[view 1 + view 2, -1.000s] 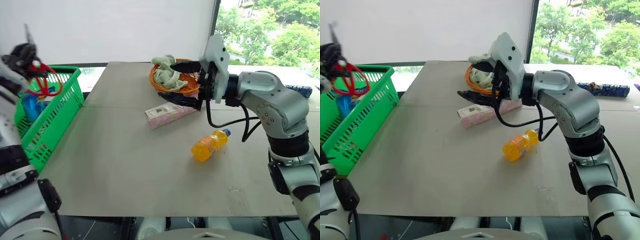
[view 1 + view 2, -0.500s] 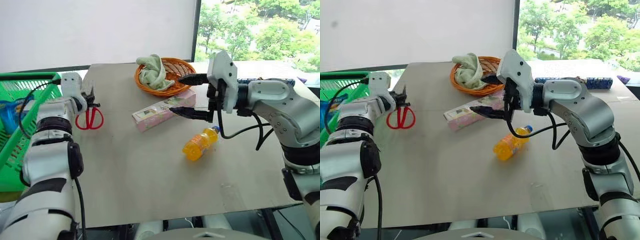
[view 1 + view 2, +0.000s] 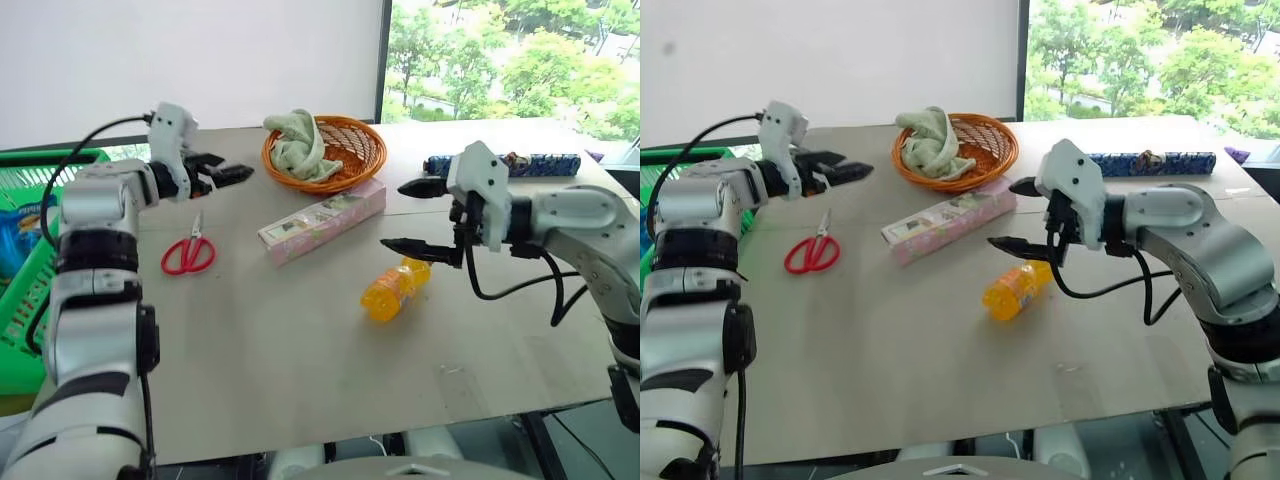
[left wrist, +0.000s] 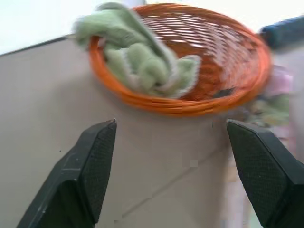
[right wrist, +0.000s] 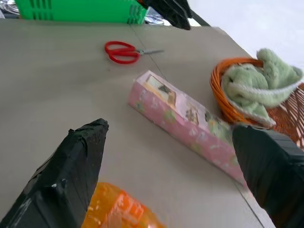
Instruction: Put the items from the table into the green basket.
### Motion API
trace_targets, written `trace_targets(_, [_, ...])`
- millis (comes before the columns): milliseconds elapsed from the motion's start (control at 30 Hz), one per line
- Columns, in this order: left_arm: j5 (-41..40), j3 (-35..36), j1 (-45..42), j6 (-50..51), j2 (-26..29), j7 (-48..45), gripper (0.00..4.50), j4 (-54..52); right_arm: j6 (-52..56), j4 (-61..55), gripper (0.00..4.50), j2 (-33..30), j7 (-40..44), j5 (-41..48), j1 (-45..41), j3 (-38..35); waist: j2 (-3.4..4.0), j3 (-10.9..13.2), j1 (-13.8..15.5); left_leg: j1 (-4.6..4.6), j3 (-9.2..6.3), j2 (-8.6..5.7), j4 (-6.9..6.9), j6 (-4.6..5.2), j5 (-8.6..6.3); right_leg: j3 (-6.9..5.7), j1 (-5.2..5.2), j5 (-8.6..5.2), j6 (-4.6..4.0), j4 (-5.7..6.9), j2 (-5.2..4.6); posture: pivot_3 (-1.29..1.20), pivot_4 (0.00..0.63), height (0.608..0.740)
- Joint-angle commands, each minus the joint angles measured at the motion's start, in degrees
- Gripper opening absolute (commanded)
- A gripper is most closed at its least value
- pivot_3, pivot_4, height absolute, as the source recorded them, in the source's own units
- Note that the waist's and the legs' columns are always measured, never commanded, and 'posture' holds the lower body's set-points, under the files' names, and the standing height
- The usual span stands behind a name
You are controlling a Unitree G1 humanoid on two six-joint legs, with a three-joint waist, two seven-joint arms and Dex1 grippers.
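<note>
Left gripper [image 3: 228, 172] is hovering open and empty above the table [image 3: 300, 370]. Right gripper [image 3: 412, 216] is also gaping, holding nothing. Scissors [image 3: 188, 254] are lying flat at 7 o'clock of the left gripper. Pink carton [image 3: 322, 220] is sitting at 10 o'clock of the orange bottle [image 3: 393, 290], whose cap is hiding behind a right finger. Green basket [image 3: 30, 270] is getting cut off by the frame edge.

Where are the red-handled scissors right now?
In the left eye view the red-handled scissors lie flat on the table on the robot's left, between the green basket and the pink carton.
</note>
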Motion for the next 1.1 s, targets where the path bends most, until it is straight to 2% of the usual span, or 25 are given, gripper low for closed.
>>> trace_targets(33, [-1.95, -4.15, 3.01, 2.69, -0.9, -2.43, 4.42, -10.47, -0.17, -1.95, 4.5, -1.91, -0.55, 0.54, 1.4, -4.27, 0.03, 0.03, 0.16, 0.02, -0.01, 0.0, -0.02, 0.0, 0.0, 0.0, 0.01, -0.01, -0.01, 0.03, 0.01, -0.09, 0.0, 0.74])
trace_targets(200, [2.96, -12.51, 1.24, -0.35, -2.53, -2.65, 4.47, -10.29, -0.18, -3.12, 4.5, -4.73, -0.06, 1.18, 4.22, -7.46, 0.11, 0.06, 0.48, 0.17, -0.03, 0.04, 0.08, -0.09, 0.06, -0.07, 0.13, -0.27, 0.02, 0.06, 0.09, -0.15, 0.0, 0.74])
trace_targets(467, [15.18, -22.31, -4.36, -14.01, -5.26, 0.33, 4.47, 2.74, 2.98, -8.82, 4.5, -8.83, -2.32, 3.73, 12.48, -15.79, 0.13, 0.06, -0.07, 0.17, 0.02, 0.02, 0.06, 0.0, 0.02, -0.04, 0.18, -0.19, 0.17, -0.02, 0.09, -0.23, 0.0, 0.74])
trace_targets(633, [19.17, -23.78, -7.48, -20.5, -9.98, 2.43, 4.47, 14.13, 3.66, -10.23, 4.5, -8.78, -4.06, 4.4, 15.07, -17.0, 0.13, 0.06, -0.34, 0.13, 0.04, 0.02, 0.08, 0.02, 0.01, -0.04, 0.15, -0.18, 0.21, -0.02, 0.09, -0.25, 0.0, 0.74])
trace_targets(800, [19.39, -21.94, -12.63, -21.37, -14.95, 2.25, 4.47, 28.93, 2.89, -9.83, 4.5, -10.09, -3.79, 4.36, 17.61, -17.84, 0.12, 0.06, -0.93, 0.12, 0.03, 0.01, 0.17, 0.02, 0.0, -0.07, 0.2, -0.23, 0.2, -0.03, 0.07, -0.26, 0.0, 0.74])
trace_targets(933, [22.61, -22.74, -15.86, -25.52, -16.61, 4.8, 4.47, 39.11, 2.27, -9.59, 4.5, -11.16, -3.38, 4.39, 18.68, -17.71, 0.12, 0.06, -1.74, 0.11, 0.0, 0.01, 0.18, 0.06, -0.02, -0.11, 0.22, -0.19, 0.3, -0.07, 0.07, -0.26, 0.0, 0.74])
trace_targets(1033, [22.31, -21.88, -16.0, -27.23, -17.1, 2.27, 3.67, 40.9, 2.27, -9.37, 4.5, -10.75, -3.62, 5.21, 18.52, -17.61, 0.14, 0.05, -2.25, 0.14, 0.0, 0.02, 0.15, 0.06, -0.02, -0.1, 0.21, -0.19, 0.31, -0.04, 0.1, -0.26, 0.0, 0.74])
trace_targets(1100, [22.74, -21.82, -15.45, -27.83, -16.75, 1.35, 2.74, 40.64, 2.19, -9.35, 4.5, -10.76, -3.53, 5.52, 18.61, -17.54, 0.17, 0.03, -2.37, 0.18, -0.01, 0.03, 0.16, 0.06, -0.02, -0.1, 0.22, -0.19, 0.31, 0.0, 0.1, -0.25, 0.0, 0.74])
